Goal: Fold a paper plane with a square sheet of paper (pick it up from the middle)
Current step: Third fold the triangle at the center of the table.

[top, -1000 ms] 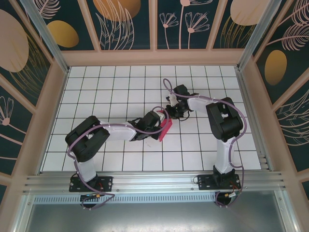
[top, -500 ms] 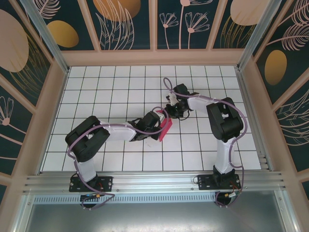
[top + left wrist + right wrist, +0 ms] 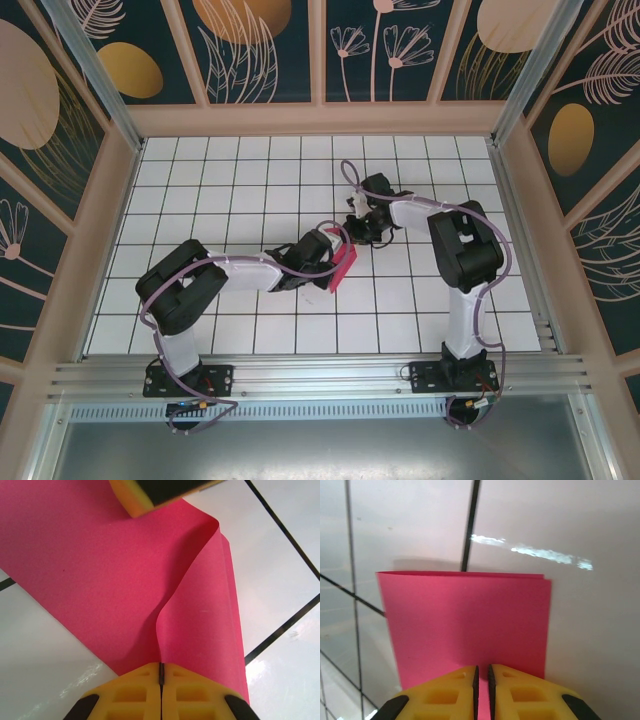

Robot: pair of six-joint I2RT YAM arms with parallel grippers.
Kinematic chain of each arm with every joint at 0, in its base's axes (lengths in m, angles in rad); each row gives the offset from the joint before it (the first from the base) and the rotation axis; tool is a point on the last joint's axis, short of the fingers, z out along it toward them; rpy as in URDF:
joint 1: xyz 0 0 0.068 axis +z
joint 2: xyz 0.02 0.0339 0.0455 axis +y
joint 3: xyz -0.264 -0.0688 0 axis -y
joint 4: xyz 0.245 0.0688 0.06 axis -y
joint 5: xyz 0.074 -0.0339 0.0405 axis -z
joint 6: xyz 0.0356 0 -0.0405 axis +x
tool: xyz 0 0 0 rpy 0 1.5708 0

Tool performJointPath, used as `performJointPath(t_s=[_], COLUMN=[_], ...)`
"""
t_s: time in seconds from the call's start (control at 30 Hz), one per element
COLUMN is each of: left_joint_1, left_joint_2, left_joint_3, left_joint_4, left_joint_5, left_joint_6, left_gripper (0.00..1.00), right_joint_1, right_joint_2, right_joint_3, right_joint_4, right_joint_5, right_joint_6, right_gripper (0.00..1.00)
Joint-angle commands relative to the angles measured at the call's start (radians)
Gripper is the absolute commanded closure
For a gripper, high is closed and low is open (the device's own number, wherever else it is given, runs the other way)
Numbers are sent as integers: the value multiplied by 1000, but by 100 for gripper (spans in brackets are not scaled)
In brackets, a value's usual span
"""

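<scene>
Item: square sheet of paper (image 3: 100, 570), doubled once, crease loose. left gripper (image 3: 161, 667) pinches it, right gripper (image 3: 482, 670) is part open over it. Nose and wing folds apparently outstanding.

The left hand (image 3: 161, 668) pinches the buckled square sheet of paper (image 3: 100, 570) over the gridded table (image 3: 280, 555).
</scene>
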Motion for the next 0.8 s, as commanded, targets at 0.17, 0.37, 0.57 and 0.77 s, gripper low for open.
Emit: performJointPath(t_s=[0.17, 0.37, 0.57, 0.77], left_joint_1=[9, 9, 9, 9], left_joint_2=[28, 28, 12, -16], left_joint_3=[40, 8, -1, -1], left_joint_4=[-22, -19, -7, 10], left_joint_5=[-1, -11, 11, 73], left_joint_6=[26, 14, -16, -55], left_gripper=[92, 92, 92, 91], right_joint_1=[11, 11, 11, 11], right_joint_2=[33, 32, 34, 30], right_joint_3=[1, 9, 13, 13], right_joint_4=[-22, -30, -33, -30], right_joint_5=[35, 36, 37, 32], right_joint_6=[-17, -21, -22, -22], right_gripper=[83, 83, 83, 83])
